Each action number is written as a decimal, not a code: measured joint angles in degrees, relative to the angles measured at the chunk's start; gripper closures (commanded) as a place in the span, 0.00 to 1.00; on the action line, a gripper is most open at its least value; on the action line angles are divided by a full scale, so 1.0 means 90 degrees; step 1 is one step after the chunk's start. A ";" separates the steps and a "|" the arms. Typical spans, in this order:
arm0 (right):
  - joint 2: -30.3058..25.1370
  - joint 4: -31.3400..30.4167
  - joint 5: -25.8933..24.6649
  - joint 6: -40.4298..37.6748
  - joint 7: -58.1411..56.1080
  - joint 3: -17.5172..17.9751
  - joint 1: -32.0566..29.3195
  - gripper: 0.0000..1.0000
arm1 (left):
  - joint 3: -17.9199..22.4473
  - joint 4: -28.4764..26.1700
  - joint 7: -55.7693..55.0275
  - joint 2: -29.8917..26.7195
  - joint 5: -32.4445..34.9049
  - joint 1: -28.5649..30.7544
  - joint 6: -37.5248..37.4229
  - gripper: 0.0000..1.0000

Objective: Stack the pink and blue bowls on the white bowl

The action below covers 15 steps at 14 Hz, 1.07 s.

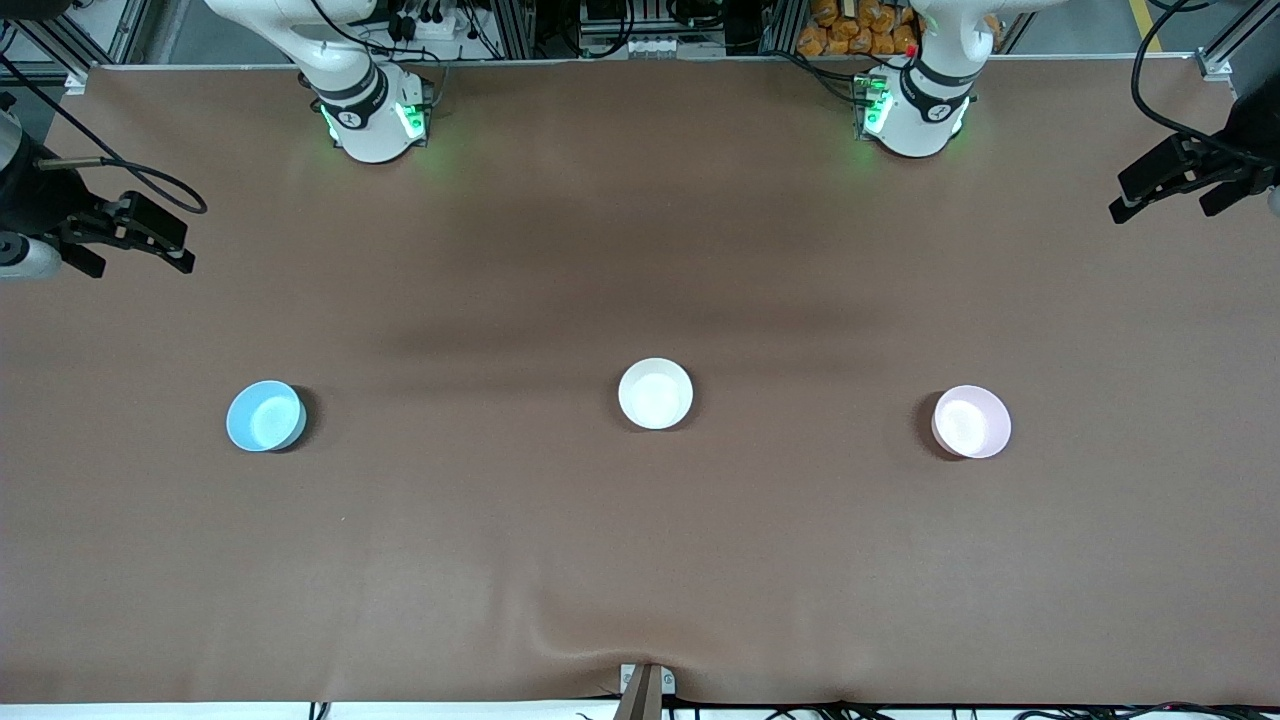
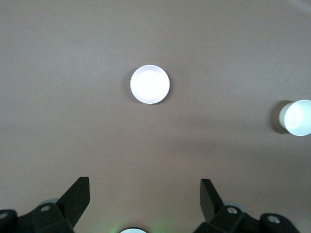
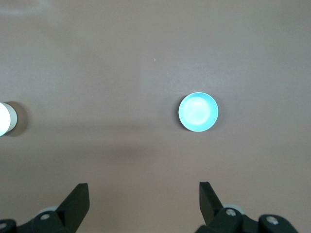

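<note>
1. Left end effector (image 1: 1165, 190), fingers spread and empty, hangs over the desk (image 1: 640, 550) edge at its arm's end.
2. Right end effector (image 1: 140, 240) waits likewise, released.
3. Blue bowl (image 1: 265, 416), white bowl (image 1: 655, 393) and pink bowl (image 1: 971, 421) sit apart in a row, mouths up.

White arms (image 1: 350, 90) with green lights, black grippers (image 1: 150, 240)
</note>
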 measured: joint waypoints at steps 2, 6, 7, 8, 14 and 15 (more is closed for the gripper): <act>0.0000 -0.0001 0.0000 0.0000 -0.0001 -0.0032 0.0011 0.00 | -0.0086 0.0003 -0.0012 0.0007 0.0163 -0.0001 -0.0070 0.00; 0.0000 -0.0005 0.0000 0.0000 -0.0001 -0.0357 0.0329 0.00 | -0.0105 0.0059 -0.0010 0.0051 0.0295 0.0014 -0.0114 0.00; 0.0001 -0.0006 0.0000 -0.0001 -0.0001 -0.0381 0.0339 0.00 | -0.0104 0.0140 -0.0001 0.0115 0.0341 0.0017 -0.0114 0.00; 0.0001 -0.0007 0.0000 -0.0001 -0.0001 -0.0387 0.0335 0.00 | -0.0105 0.0221 0.0004 0.0199 0.0349 0.0019 -0.0114 0.00; 0.0000 -0.0007 0.0000 -0.0003 -0.0001 -0.0227 0.0215 0.00 | -0.0109 0.0313 0.0005 0.0501 0.0349 0.0024 -0.0071 0.00; 0.0000 -0.0007 0.0000 -0.0004 -0.0001 -0.0214 0.0197 0.00 | -0.0109 0.0295 0.0005 0.0514 0.0349 0.0029 -0.0018 0.00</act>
